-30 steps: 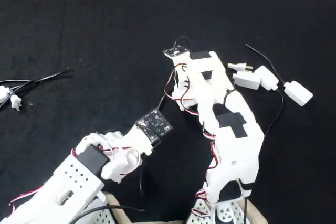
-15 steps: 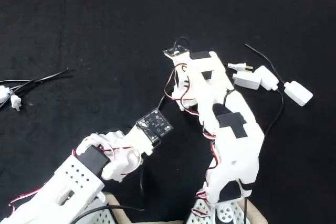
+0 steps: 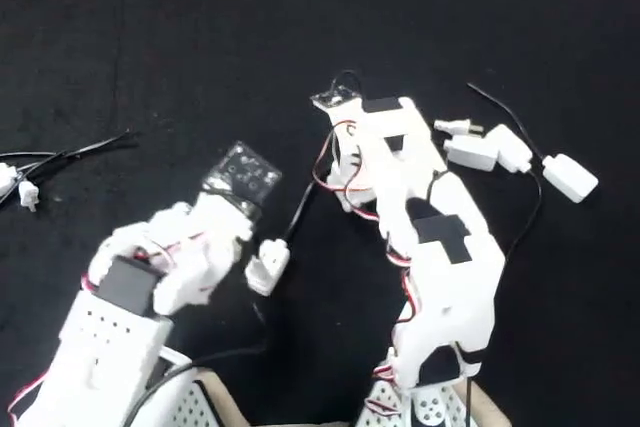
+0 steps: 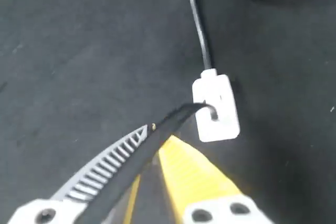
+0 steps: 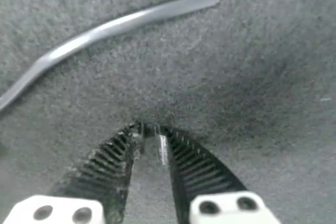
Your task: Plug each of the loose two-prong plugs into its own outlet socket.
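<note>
High view: I record that the left arm has swung up and leftward since the earlier frame, uncovering a white corded block [image 3: 268, 265] beside it. The left gripper [image 4: 182, 125] is clenched, its tip clear of that block. The right gripper [image 5: 151, 129] is clenched, unmoved, at mid-table. Loose plugs [image 3: 470, 152] lie just right of it. White plugs and black cords lie on the mat [image 3: 150, 57] at the far-left side.

The high view looks down on the table [image 3: 140, 57] and both arms. Each wrist view sits close behind its gripper; the white block [image 4: 216, 109] ahead of the left gripper [image 4: 181, 129] shows overhead too.
</note>
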Available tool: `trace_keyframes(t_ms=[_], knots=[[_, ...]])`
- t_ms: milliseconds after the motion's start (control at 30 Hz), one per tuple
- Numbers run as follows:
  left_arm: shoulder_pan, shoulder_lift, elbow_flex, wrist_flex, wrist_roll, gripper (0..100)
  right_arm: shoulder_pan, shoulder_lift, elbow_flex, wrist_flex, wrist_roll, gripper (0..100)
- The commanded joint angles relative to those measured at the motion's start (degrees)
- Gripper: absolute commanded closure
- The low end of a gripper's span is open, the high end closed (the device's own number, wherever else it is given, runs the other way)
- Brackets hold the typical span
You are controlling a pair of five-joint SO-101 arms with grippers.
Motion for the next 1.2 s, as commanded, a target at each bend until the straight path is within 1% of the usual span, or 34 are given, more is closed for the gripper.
trace_keyframes(t_ms=[0, 267, 400, 500, 600, 700, 767, 800, 833, 900, 1000, 1100, 1167], knots=[[-5.1, -0.5, -6.2, 5.4, -3.4, 97, 1.3, -0.7, 0.0, -2.5, -0.4, 92.7], [-16.2, -0.5, -6.3, 6.1, -3.4, 97, 1.3, -0.7, 0.0, -2.5, -0.4, 92.7], [-21.8, -3.3, -6.2, 6.2, -3.5, 97, 1.3, -0.7, 0.0, -2.5, -0.4, 92.7], [-25.8, -8.4, -4.9, 6.2, -3.6, 97, 1.3, -0.7, 0.0, -2.4, -0.3, 91.3], [-31.3, -15.7, -1.5, 6.1, -3.6, 97, 1.1, -0.8, 0.9, -2.4, 2.0, 83.6], [-37.4, -24.6, 2.7, 6.0, -3.7, 97, 1.1, -0.8, 0.9, -2.4, 2.4, 76.3], [-41.3, -30.3, 6.6, 6.1, -4.1, 97, 1.2, -0.8, 0.9, -2.4, 2.4, 75.3], [-43.5, -33.0, 9.1, 6.1, -5.5, 97, 1.2, -0.9, 0.8, -2.4, 2.4, 75.6], [-45.5, -35.3, 11.8, 6.1, -7.6, 96, 1.2, -0.9, 0.8, -2.4, 2.4, 76.3], [-49.8, -39.8, 17.4, 5.6, -10.8, 91, 1.3, -0.9, 0.8, -2.4, 2.5, 77.4], [-54.9, -42.2, 20.2, 5.5, -8.8, 84, 1.3, -0.9, 0.8, -2.4, 2.5, 77.9], [-57.2, -40.7, 19.2, 5.3, -7.0, 84, 2.3, -1.9, 1.0, -1.4, 2.7, 77.6], [-59.7, -40.7, 18.7, 5.7, -7.0, 83, 2.9, -2.9, 1.5, -1.0, 5.0, 77.6]])
